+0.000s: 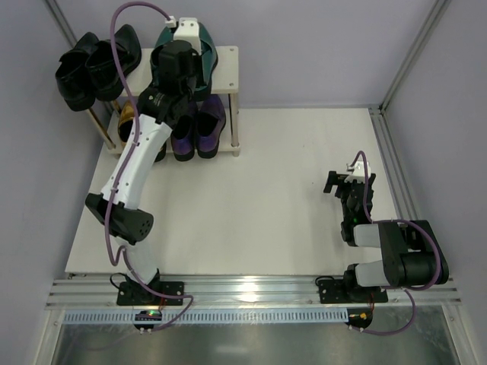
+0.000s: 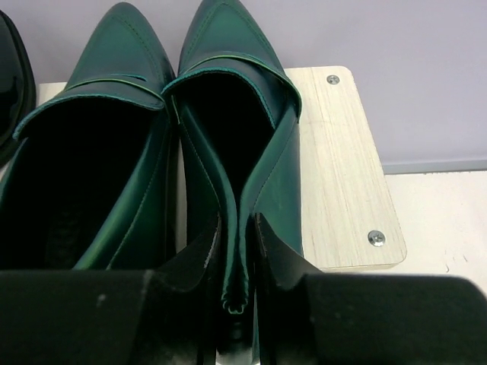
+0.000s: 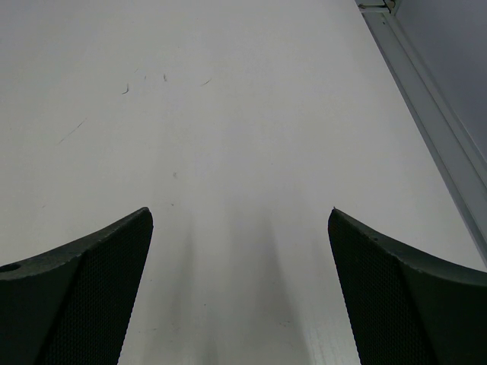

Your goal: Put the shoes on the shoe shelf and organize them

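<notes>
Shoe shelf (image 1: 228,70) stands at the far left corner of the tabletop (image 1: 266,198). On its top board I log the black pair (image 1: 93,67) at the left end and the green pair (image 2: 114,152) just beside it, toes to the back wall. Below, a gold shoe (image 1: 125,118) shows at the left; the purple pair (image 1: 199,125) is to its right. Left pincer (image 2: 236,255) is nearly closed, its fingers (image 2: 202,251) pinching the heel wall of the right green shoe (image 2: 236,129), which rests on the top board, touching its mate. Some board stays uncovered to its right. Right pincer (image 3: 240,220) is well apart at the right side, just above the tabletop, spread wide and holding nothing.
</notes>
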